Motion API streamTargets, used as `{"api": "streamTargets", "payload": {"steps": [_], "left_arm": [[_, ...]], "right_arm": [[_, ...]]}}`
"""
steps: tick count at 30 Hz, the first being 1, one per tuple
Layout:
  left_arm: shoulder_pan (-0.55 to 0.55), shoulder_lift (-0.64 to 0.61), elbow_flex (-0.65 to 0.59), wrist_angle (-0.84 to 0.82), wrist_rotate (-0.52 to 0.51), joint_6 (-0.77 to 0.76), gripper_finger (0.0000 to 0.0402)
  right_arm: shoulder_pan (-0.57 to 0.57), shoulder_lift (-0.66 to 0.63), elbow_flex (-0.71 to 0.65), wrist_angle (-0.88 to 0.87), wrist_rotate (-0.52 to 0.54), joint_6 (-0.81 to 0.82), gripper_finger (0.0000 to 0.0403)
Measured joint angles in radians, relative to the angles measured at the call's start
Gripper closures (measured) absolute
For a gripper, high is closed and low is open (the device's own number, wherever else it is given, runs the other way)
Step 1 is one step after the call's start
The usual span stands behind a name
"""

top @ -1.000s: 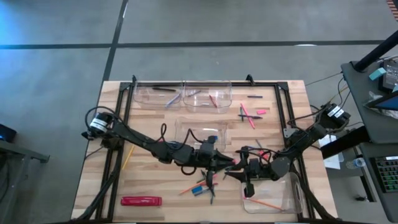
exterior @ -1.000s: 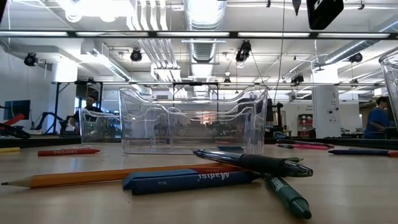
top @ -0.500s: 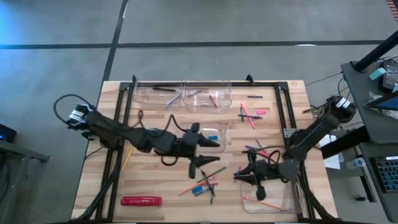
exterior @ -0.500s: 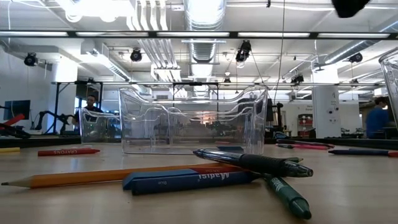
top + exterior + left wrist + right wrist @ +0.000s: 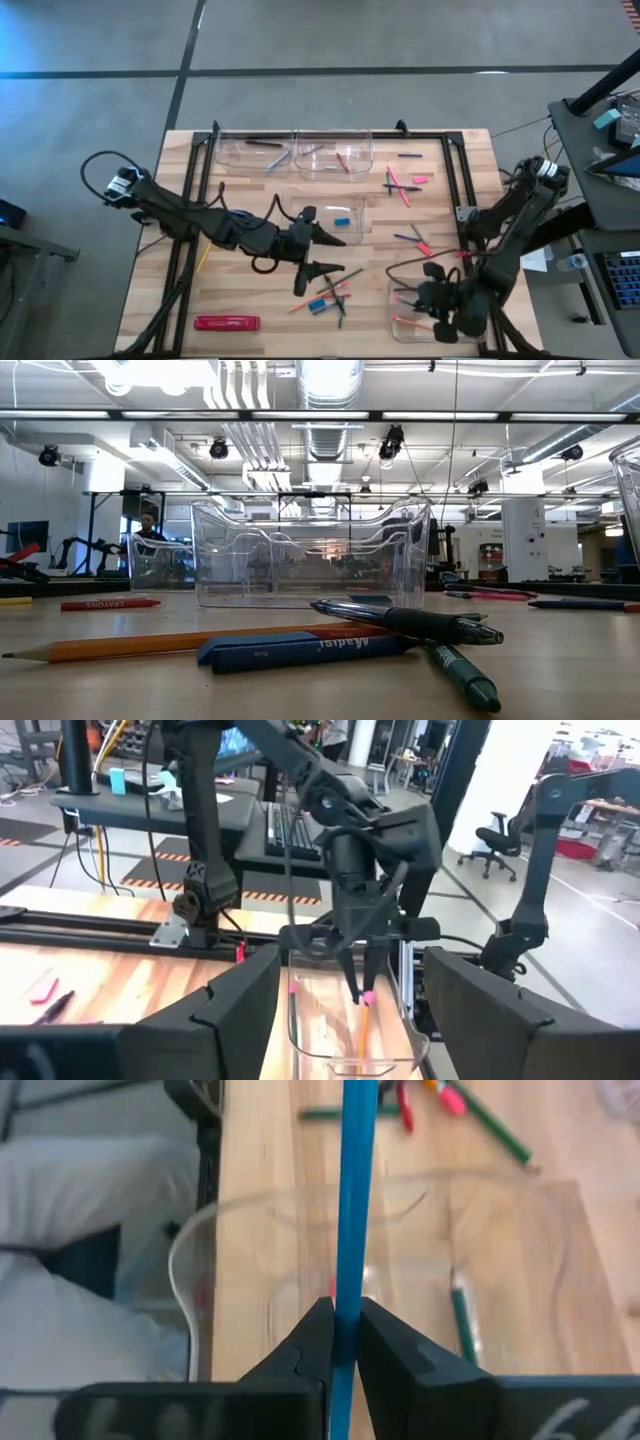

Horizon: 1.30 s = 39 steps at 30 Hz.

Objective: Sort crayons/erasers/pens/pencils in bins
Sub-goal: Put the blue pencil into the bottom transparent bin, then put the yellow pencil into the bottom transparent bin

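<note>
the right gripper (image 5: 437,300) hangs over the clear plastic bin with rounded corners at the near right of the table (image 5: 400,322). its two dark fingers (image 5: 316,1342) are pinched tight on a long thin blue pencil (image 5: 352,1210). in the left wrist view the same pencil (image 5: 364,970) points down into this bin (image 5: 300,1042), which already has an orange pencil (image 5: 430,327) lying in it. a green pencil (image 5: 462,1320) lies in there too.

the left gripper (image 5: 318,252) is near the middle of the wooden table (image 5: 240,290), just beside another clear plastic bin in the middle (image 5: 300,212). its fingers are spread wide and hold nothing. a small blue eraser block (image 5: 342,220) sits inside this middle bin.

a pile of loose things lies on the table near the left gripper: a long orange pencil (image 5: 180,642), a flat blue crayon (image 5: 300,649), and a dark pen (image 5: 410,621). two more clear bins at the far edge (image 5: 295,155) hold a few sticks. a flat red pack (image 5: 227,323) lies at the near left.
</note>
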Motion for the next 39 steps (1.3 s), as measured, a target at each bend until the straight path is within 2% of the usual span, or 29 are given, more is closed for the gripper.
{"api": "streamTargets", "payload": {"steps": [7,12,18,23,27,31,34,39], "left_arm": [[0.0,0.007,0.0,-0.023,0.0,-0.003,0.0171],[-0.001,-0.018,0.0,-0.158,0.0,-0.075,0.0171],[-0.001,-0.107,0.02,-0.555,-0.043,-0.277,0.0171],[-0.001,-0.175,0.018,-0.929,-0.058,-0.502,0.0171],[-0.001,-0.174,0.0,-1.282,-0.089,-0.726,0.0171],[0.012,-0.147,-0.059,-1.518,-0.06,-0.875,0.0171],[0.032,-0.147,-0.147,-1.535,-0.007,-0.906,0.0171],[0.112,-0.169,-0.324,-1.487,0.095,-0.88,0.0171]], "right_arm": [[0.008,0.107,0.077,-0.118,-0.008,0.029,0.0302],[0.007,0.15,0.11,-0.15,0.035,0.008,0.0233],[0.007,0.151,0.136,-0.151,0.152,-0.064,0.0167],[0.009,0.122,0.13,-0.087,0.369,-0.138,0.0141],[0.009,0.119,0.07,0.139,0.587,-0.308,0.0133],[0.0,0.119,-0.017,0.488,0.626,-0.551,0.0136],[-0.01,0.118,-0.089,0.806,0.576,-0.751,0.0141],[-0.041,0.118,-0.213,1.293,0.345,-1.002,0.0149]]}}
